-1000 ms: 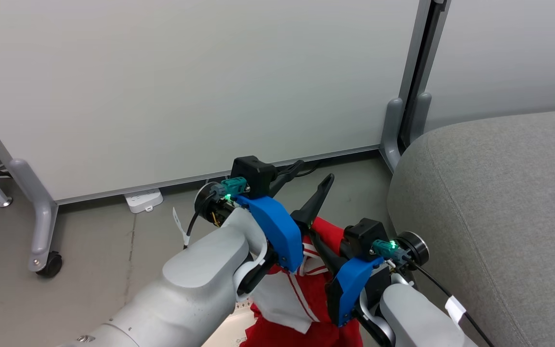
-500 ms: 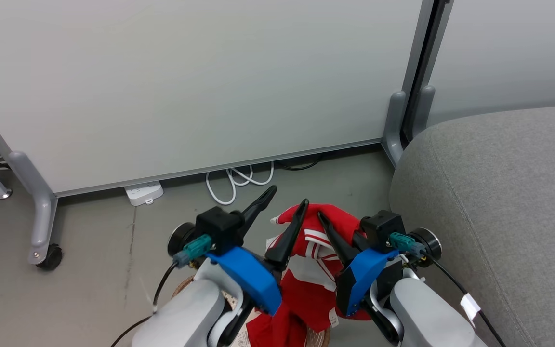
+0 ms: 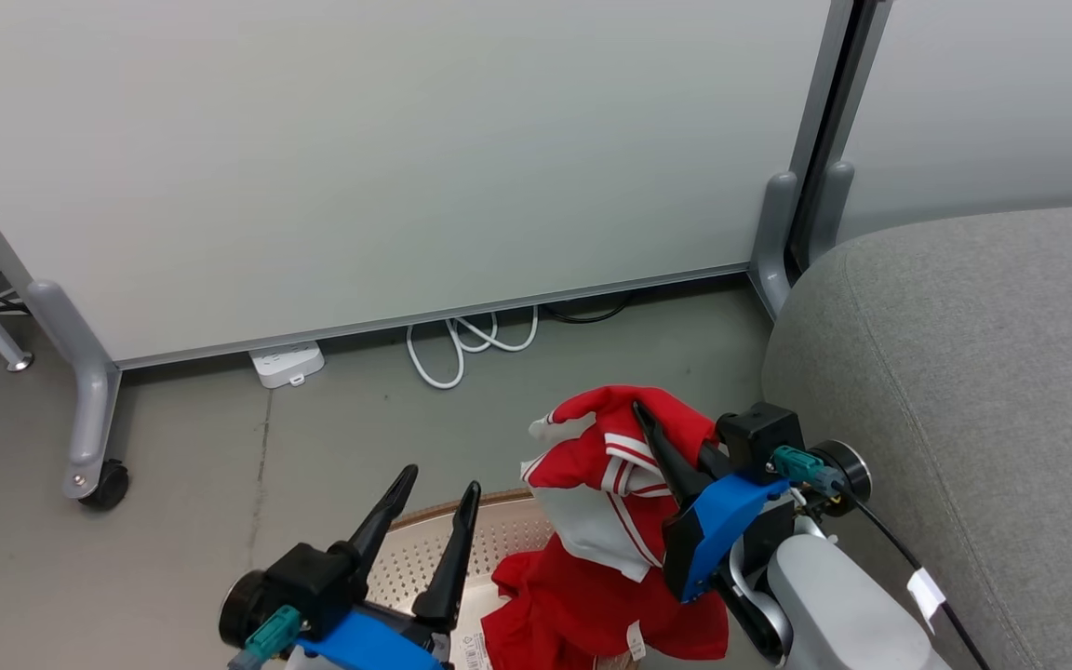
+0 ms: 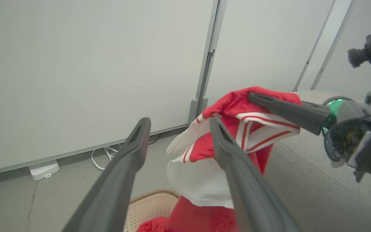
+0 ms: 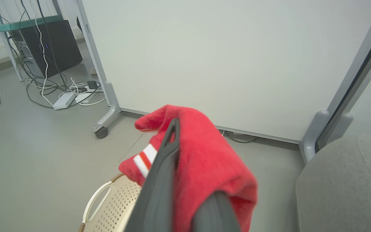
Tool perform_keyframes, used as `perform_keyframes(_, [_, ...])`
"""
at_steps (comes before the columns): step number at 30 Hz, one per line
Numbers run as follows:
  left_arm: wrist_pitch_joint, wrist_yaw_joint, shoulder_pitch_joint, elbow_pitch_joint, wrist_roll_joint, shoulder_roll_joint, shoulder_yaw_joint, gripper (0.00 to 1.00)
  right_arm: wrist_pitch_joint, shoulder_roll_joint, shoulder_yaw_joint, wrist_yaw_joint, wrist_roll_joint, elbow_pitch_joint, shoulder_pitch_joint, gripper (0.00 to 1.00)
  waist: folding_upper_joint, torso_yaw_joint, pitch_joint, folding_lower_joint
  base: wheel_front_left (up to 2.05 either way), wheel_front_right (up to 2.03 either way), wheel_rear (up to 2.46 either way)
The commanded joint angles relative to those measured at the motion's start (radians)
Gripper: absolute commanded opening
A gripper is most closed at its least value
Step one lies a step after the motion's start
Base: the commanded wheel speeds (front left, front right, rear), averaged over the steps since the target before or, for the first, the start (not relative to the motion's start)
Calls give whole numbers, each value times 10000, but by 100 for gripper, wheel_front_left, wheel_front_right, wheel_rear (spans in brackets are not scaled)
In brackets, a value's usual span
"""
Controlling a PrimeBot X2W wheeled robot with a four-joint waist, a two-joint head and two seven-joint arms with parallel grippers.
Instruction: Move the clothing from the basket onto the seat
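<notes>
Right end effector clamps clothing above basket rim, beside seat edge; left end effector wide.

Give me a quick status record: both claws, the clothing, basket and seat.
right claw: shut on red garment, raised above basket
left claw: open, empty, over basket
red garment: hangs from right claw, lower folds reaching down to basket
seat: to the right, not touching garment
task: garment not yet on seat

Floor open left of basket; partition panel blocks ahead, cable at base; seat close right.
</notes>
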Motion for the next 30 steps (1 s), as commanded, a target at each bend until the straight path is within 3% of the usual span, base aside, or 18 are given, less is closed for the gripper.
perform_keyframes(1, [-29,-64,269,-49,122,-64,219,100,-32,-22,-65,-3,-50,-63,136,0,0,19,3,-1,0,0,0])
perform_keyframes(18, [-30,-781,1112,41,1430,-781,1874,100,69,-24,-116,-3,-99,-151,172,0,0,-139,-9,-1,0,0,0])
perform_keyframes(30, [-32,-1007,1136,109,1768,-989,2302,100,76,-22,-80,-3,-134,-158,54,0,0,-1812,168,-1,0,0,0])
